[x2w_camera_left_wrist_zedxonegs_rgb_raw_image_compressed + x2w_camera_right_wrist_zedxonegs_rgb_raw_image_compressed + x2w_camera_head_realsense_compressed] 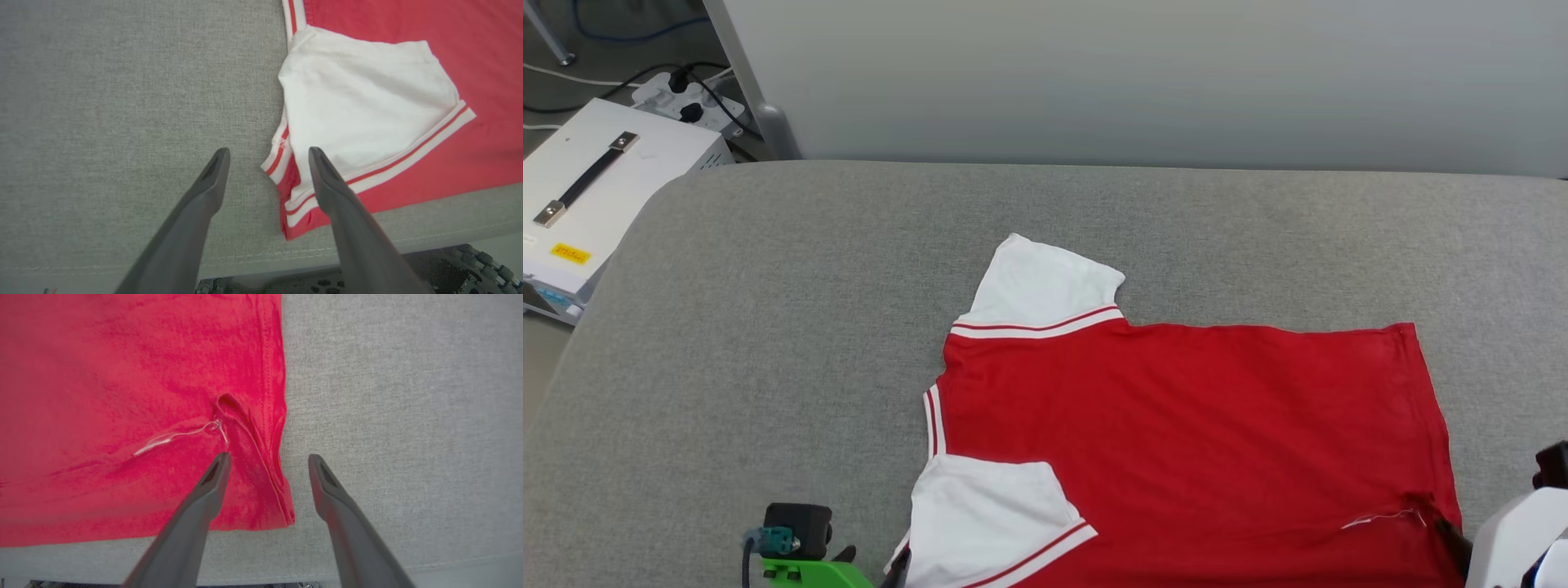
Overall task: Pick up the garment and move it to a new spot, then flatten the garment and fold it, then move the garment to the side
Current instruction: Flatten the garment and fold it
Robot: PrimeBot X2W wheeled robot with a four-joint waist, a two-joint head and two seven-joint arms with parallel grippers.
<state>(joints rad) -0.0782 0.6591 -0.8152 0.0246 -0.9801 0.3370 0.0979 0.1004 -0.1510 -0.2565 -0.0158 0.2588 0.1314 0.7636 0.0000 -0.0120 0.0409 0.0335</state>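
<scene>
The garment (1176, 425) lies spread on the grey padded surface (768, 327), plain red side up, collar end to the left and hem to the right. Its far white sleeve sticks out; the near white sleeve (367, 102) is folded onto the red body. My left gripper (267, 153) is open, its fingers straddling the striped edge at the near sleeve corner, and its dark finger shows at the bottom edge (897, 565). My right gripper (268, 456) is open over the garment's near hem corner (282, 506), one finger above the red cloth, the other above bare cushion.
A loose white thread (179, 435) trails from a pucker near the hem. The cushion's front seam (122, 265) runs just below my fingers. A white box with a black handle (596, 188) and a power strip (690, 98) sit on the floor at the far left. A pale wall (1143, 73) stands behind.
</scene>
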